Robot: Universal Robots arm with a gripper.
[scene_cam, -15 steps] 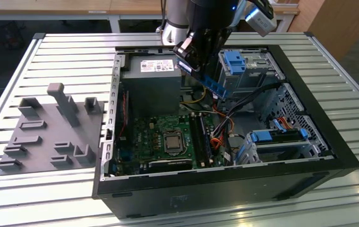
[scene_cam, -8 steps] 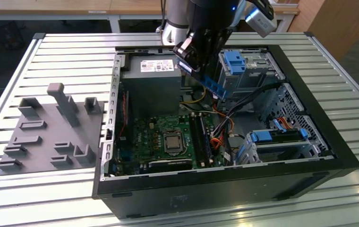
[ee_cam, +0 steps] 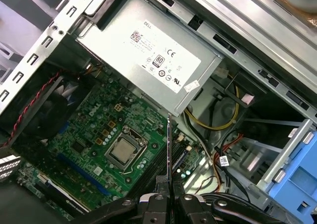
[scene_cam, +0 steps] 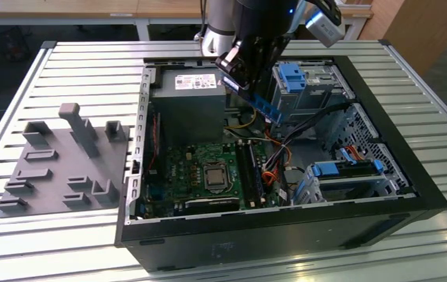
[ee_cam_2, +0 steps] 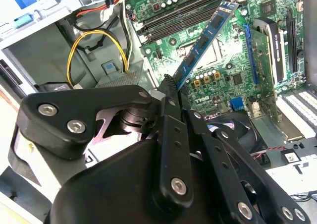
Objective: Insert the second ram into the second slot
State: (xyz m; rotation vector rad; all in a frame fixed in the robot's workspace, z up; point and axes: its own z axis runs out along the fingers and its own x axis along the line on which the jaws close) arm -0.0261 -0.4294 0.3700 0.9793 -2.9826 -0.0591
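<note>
Above an open computer case [scene_cam: 412, 194] laid on a slatted desk [scene_cam: 90, 64], the second ram [scene_cam: 269, 110] is held by the arm's hand [scene_cam: 244, 88], which is closed on the blue stick near its middle so that it juts out on both sides of the fingertips at a slant. In the second wrist view the second ram [ee_cam_2: 205, 35] is seen reaching from the hand [ee_cam_2: 170, 83] out over the green motherboard [ee_cam_2: 233, 60] towards the dark memory slots [ee_cam_2: 183, 18]. It is held clear of the board and is not yet seated in any slot. In the first wrist view it is seen edge-on, rising straight out of the closed hand [ee_cam: 168, 189]. The insertion is judged to call for the stick to be brought level and parallel with the chosen slot, its lower edge lined up over the groove between the end latches, and pressed straight down with even force. A tilted entry could bind the stick or strain the slot, and the loose wires [scene_cam: 280, 154] beside the slots are best kept clear.
</note>
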